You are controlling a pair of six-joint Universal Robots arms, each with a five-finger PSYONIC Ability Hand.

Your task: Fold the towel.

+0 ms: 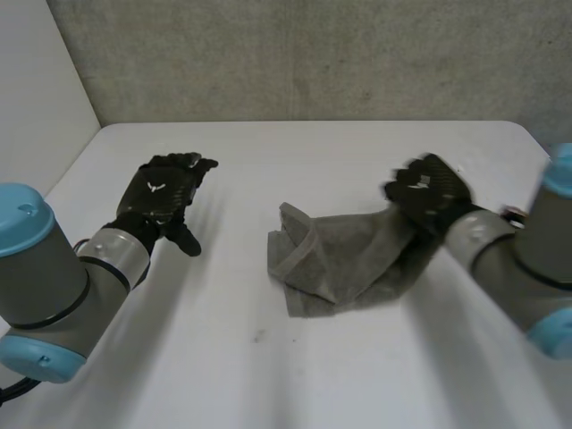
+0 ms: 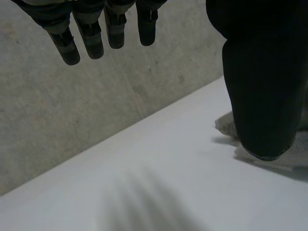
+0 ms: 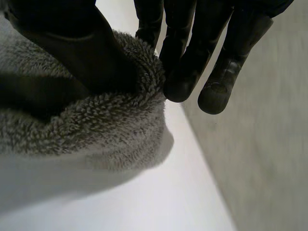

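Observation:
A grey towel (image 1: 340, 264) lies crumpled in the middle of the white table (image 1: 268, 375), its right end lifted. My right hand (image 1: 429, 192) holds that raised end. In the right wrist view the thumb (image 3: 72, 43) presses into the towel's (image 3: 96, 130) thick edge and the curled fingers (image 3: 187, 72) close on its other side, pinching it. My left hand (image 1: 165, 192) hovers over the bare table to the left of the towel, apart from it. Its fingers (image 2: 91, 33) are straight and spread, holding nothing, and a bit of the towel (image 2: 226, 125) shows past its thumb (image 2: 260, 72).
A grey wall (image 1: 313, 54) runs close behind the table's back edge, and a white wall (image 1: 36, 98) stands at the left. Bare tabletop stretches in front of the towel and around my left hand.

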